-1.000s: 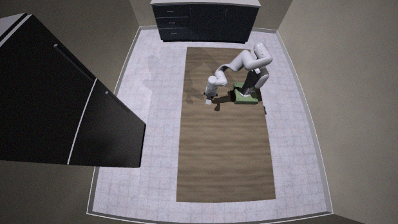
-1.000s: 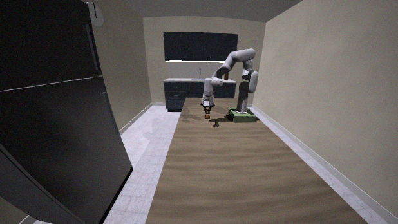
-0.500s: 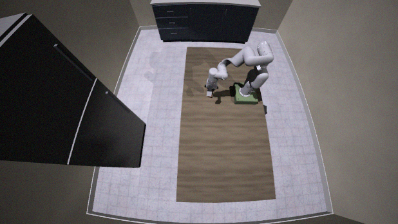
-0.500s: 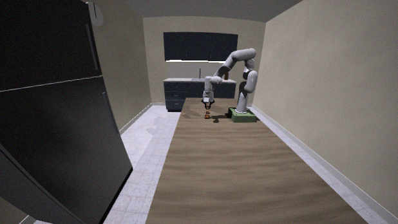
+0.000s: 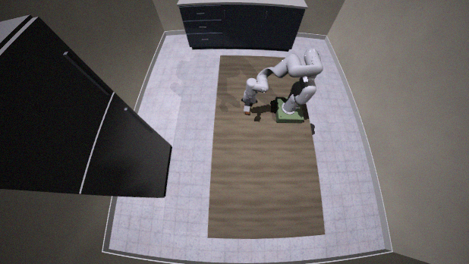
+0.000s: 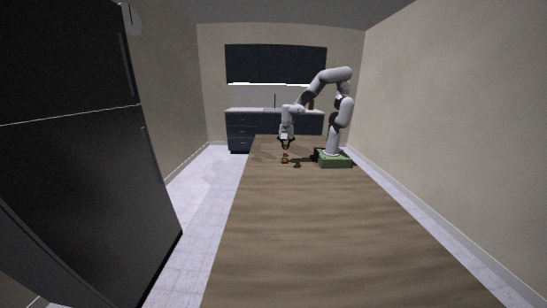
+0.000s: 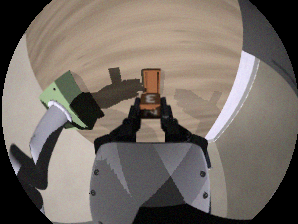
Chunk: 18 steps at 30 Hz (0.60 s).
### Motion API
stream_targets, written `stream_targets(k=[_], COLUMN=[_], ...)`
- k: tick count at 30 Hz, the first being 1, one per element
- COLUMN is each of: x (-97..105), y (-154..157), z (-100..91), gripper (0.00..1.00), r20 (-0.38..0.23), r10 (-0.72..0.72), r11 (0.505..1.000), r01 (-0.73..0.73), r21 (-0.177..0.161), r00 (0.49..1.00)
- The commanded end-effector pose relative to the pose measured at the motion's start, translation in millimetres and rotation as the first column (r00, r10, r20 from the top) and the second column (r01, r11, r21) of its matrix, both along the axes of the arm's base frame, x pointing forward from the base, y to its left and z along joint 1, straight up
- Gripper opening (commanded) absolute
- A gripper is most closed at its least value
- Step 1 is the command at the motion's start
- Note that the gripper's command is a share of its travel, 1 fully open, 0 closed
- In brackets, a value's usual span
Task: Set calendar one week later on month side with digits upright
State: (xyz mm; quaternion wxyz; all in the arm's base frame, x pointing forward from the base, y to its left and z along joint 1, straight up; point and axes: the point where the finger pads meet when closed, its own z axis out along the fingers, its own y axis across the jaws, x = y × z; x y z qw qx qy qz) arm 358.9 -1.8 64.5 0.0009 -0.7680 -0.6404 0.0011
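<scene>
My gripper [image 7: 150,104] hangs above the wooden table and is shut on a small orange-brown cube [image 7: 149,100] of the calendar. A digit on it looks like a 3. The orange calendar tray [image 7: 152,83] stands on the table below and just beyond the fingertips. In the exterior view the gripper [image 6: 286,142] is a little above the tray [image 6: 284,158], apart from it. From above, the tray [image 5: 247,112] shows just in front of the gripper [image 5: 248,102]. I cannot tell whether the second cube is in the tray.
The arm's green base block [image 5: 289,114] stands on the table to the right of the tray. The table's left edge [image 5: 216,114] is close by. A dark fridge [image 5: 68,125] and dark cabinets [image 5: 243,24] stand off the table.
</scene>
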Motion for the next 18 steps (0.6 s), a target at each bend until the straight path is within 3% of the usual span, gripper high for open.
stream_targets(k=[1, 9, 18], x=[1, 1, 1], y=[0, 0, 0], z=[-2.1, -15.1, -44.5], gripper=[0.27, 0.27, 0.27], r20=[0.003, 0.003, 0.003], r10=[0.0, 0.0, 0.0], r11=[1.0, 1.0, 1.0], r01=[0.0, 0.0, 0.0], r21=[0.0, 0.0, 0.0], r00=[1.0, 1.0, 1.0])
